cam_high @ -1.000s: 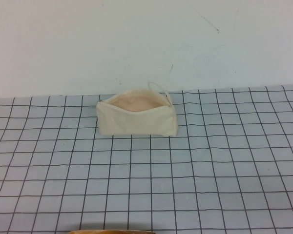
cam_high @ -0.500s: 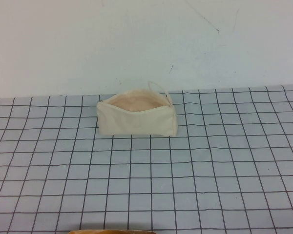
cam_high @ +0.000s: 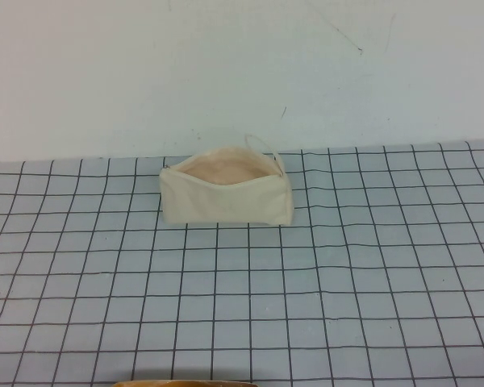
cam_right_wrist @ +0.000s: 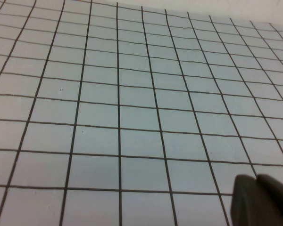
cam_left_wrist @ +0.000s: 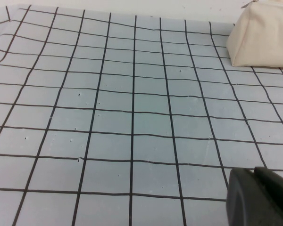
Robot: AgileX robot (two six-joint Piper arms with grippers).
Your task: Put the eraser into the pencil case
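Note:
The cream-white pencil case (cam_high: 224, 193) stands on the grid mat at the back middle, its zip mouth open with pinkish lining showing and a thin loop cord (cam_high: 266, 150) at its right end. One end of it shows in the left wrist view (cam_left_wrist: 266, 35). The eraser is not in view. My left gripper (cam_left_wrist: 254, 195) is shut and empty, low over the mat, well short of the case. My right gripper (cam_right_wrist: 257, 200) is shut and empty over bare mat. Neither gripper shows in the high view.
A grey mat with a black grid (cam_high: 323, 274) covers the table up to a white wall (cam_high: 226, 72) behind the case. A tan curved edge (cam_high: 185, 383) shows at the bottom of the high view.

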